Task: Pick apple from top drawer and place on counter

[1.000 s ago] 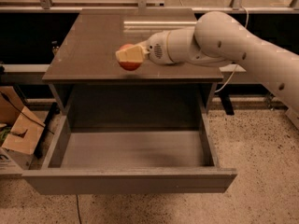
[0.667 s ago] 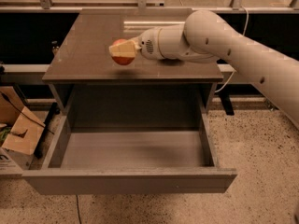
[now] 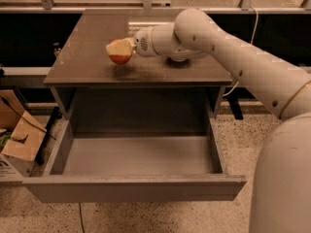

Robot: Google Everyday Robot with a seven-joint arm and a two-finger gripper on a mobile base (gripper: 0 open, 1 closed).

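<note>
My gripper (image 3: 122,50) reaches left over the counter (image 3: 87,67) and is opening at the apple (image 3: 119,56), red below and yellowish above. The apple hangs just above the counter's middle, with its shadow right under it. The top drawer (image 3: 136,155) stands pulled wide open below the counter and its grey floor is bare. My white arm comes in from the right, across the counter's right half.
Cardboard boxes (image 3: 19,140) lie on the floor left of the drawer. A white cable (image 3: 238,89) hangs at the cabinet's right side. A metal rail (image 3: 97,4) and glass run behind the counter. The floor is speckled terrazzo.
My gripper has carried the apple leftward and a little farther back over the counter, and lower toward its surface.
</note>
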